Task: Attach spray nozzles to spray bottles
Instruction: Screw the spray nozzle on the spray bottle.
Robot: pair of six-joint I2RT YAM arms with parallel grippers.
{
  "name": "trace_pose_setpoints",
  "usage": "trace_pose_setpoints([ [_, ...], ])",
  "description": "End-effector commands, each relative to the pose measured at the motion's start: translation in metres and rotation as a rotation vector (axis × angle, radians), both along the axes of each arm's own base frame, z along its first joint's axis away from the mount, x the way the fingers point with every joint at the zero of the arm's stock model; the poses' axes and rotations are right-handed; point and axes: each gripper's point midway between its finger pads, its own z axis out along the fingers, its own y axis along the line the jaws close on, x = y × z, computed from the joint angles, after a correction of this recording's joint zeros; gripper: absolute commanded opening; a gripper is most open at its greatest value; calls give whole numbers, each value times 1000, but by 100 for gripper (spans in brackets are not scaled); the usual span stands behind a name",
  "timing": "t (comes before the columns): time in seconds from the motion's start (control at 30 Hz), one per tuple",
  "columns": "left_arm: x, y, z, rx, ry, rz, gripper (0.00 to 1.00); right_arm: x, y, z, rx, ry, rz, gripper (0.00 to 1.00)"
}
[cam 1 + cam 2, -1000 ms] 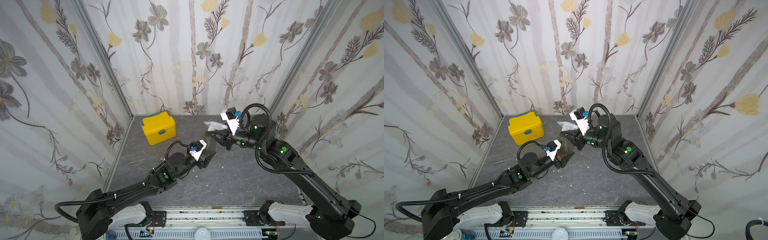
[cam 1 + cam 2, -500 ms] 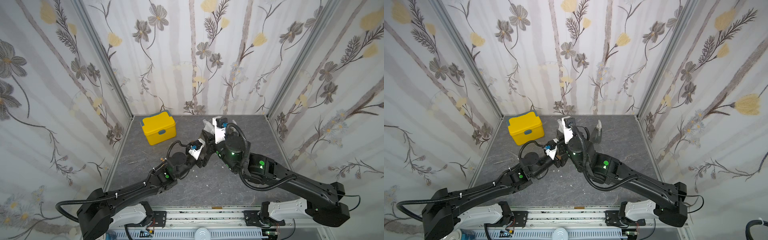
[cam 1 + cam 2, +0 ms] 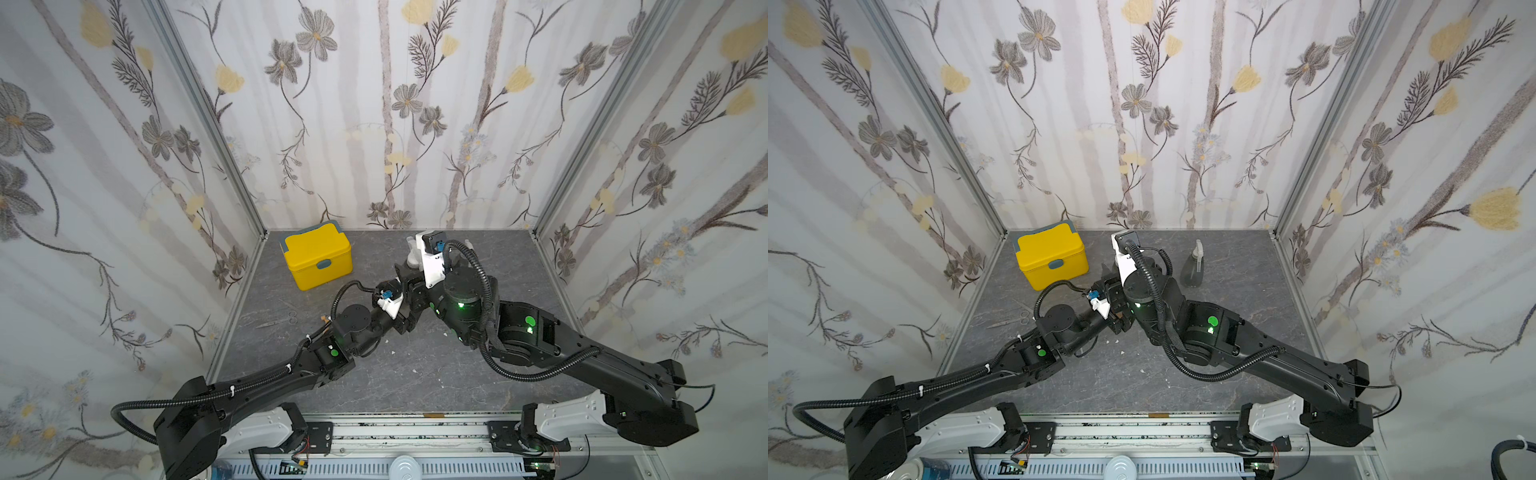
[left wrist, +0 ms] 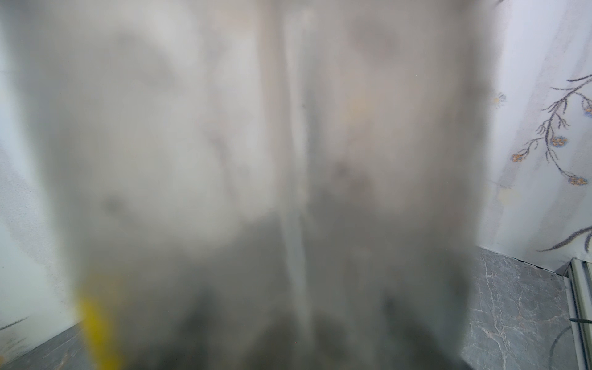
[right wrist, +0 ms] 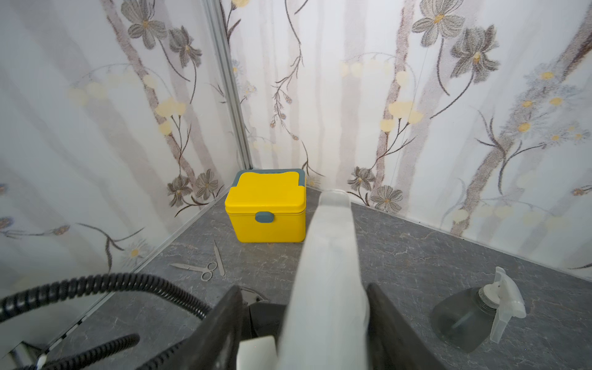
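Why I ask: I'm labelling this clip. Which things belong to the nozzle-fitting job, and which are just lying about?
Belongs to the job:
- whitish spray nozzle at the right gripper
- smoky grey bottle, blurred, filling the left wrist view
- standing bottle with its nozzle already on

Just lying about:
- yellow lidded box
- small scissors near it

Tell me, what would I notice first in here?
The bright yellow box at the back left jumps out first. Mid-table, the left arm and right arm meet head to head, with a whitish nozzle between the right gripper's fingers. A grey bottle, sprayer already on, stands alone at the back right.
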Motion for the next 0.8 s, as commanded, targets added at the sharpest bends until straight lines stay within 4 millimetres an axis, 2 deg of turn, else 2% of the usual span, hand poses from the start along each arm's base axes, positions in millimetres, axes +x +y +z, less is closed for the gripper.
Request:
trace_pose_setpoints([
  [0.0,-2,1,19,-48,-48,-7,67,-13,-7,7,9,24,64,65],
  [0.3,-4,0,20,-44,-55,-14,67,-39,-12,14,10,93,210,66],
  [0.37,-4,1,20,-43,-57,-15,67,-48,-15,22,29,88,253,64],
  [0.5,-5,-1,19,-41,-55,-24,67,-60,-31,49,98,42,297,54],
  [0.57,-6,-1,19,-43,-56,-30,67,-58,-44,59,108,0,271,48],
  [0.67,-8,-2,20,-45,-58,-42,67,-40,-68,64,105,-49,174,32],
  [0.77,-14,-5,21,-49,-61,-81,67,-25,-70,60,125,-53,270,26],
])
